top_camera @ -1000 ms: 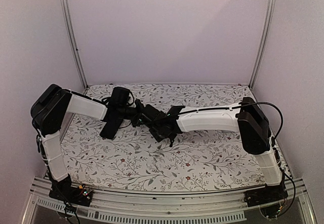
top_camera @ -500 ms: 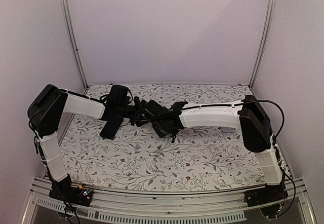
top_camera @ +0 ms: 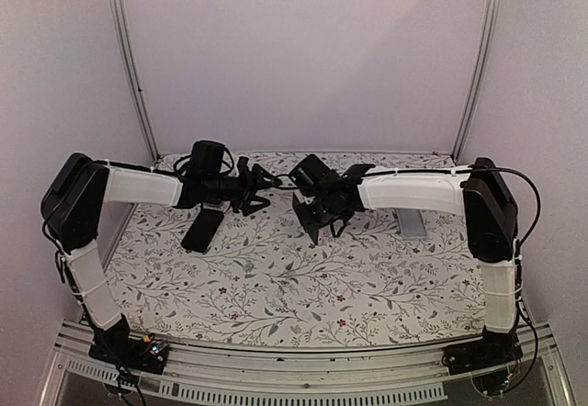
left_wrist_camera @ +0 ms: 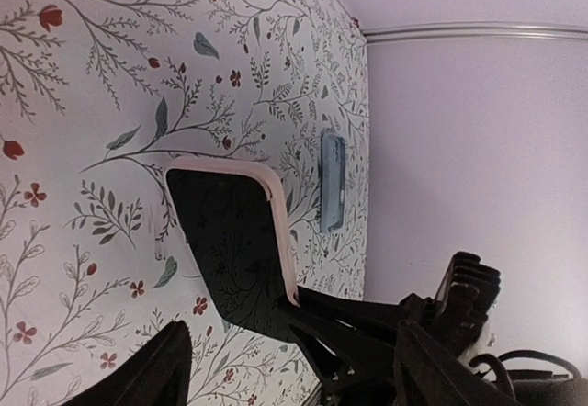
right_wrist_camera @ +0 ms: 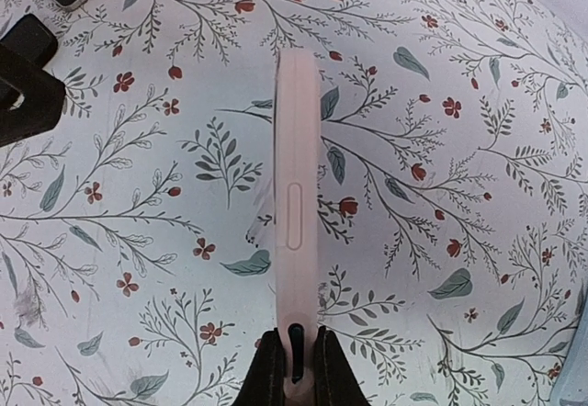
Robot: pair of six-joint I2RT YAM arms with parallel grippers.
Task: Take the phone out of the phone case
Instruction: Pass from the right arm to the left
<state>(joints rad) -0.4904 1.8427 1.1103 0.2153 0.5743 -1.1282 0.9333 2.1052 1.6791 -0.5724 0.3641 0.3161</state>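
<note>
Phone case of pink, soft-looking plastic (right_wrist_camera: 297, 195) is pinched by one short end between the pressed-together fingers of the right gripper (right_wrist_camera: 296, 360). It is held on edge, clear above the floral-printed tablecloth (top_camera: 276, 287). In the left wrist view a dark glossy phone (left_wrist_camera: 230, 250) is seen framed by the pink rim, so the phone is judged to be seated in the case and not yet out.

Against a second ago, a handover can be read. The two grippers were then bunched together at mid-table. Now the left gripper (top_camera: 255, 186) has been drawn off to the left-arm side of the phone case, its fingers spread wide with nothing between them, and the hold has been taken over by the right. For the task this is taken to mean that the case is anchored at one end only, with its free end and long edges exposed for the phone to be pushed or peeled out.

Open air is left between the phone case and the left gripper. Beyond that gripper from the case, a dark flat slab (top_camera: 202, 230) lies on the cloth. On the right-arm side of the case, a grey-blue flat slab (top_camera: 411, 222) lies below the forearm. Behind the case the pale rear wall (top_camera: 303, 57) stands near. The widest bare cloth lies on the near side of the case.
</note>
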